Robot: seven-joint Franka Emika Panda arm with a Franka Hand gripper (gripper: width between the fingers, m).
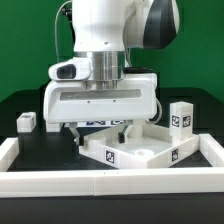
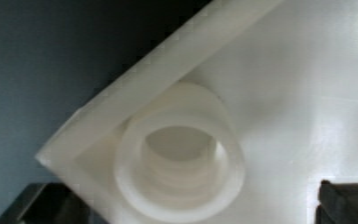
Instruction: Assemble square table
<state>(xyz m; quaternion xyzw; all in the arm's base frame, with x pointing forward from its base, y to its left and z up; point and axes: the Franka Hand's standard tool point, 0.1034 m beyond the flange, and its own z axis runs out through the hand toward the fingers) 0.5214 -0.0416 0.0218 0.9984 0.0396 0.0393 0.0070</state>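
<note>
Holds the hand [image 1: 97, 128] spread wide and empty, low over the far left corner of the square table top [image 1: 140, 150]. Frames that corner's round socket [image 2: 179, 150] between dark fingertips [image 2: 43, 205]. Lies mid-scene on the black worktop [image 1: 40, 140], with left leg [image 1: 26, 121] apart and right leg [image 1: 180, 114] standing in its right corner.

White tagged tabletop [image 1: 140, 150], one leg in its right corner, one apart
</note>
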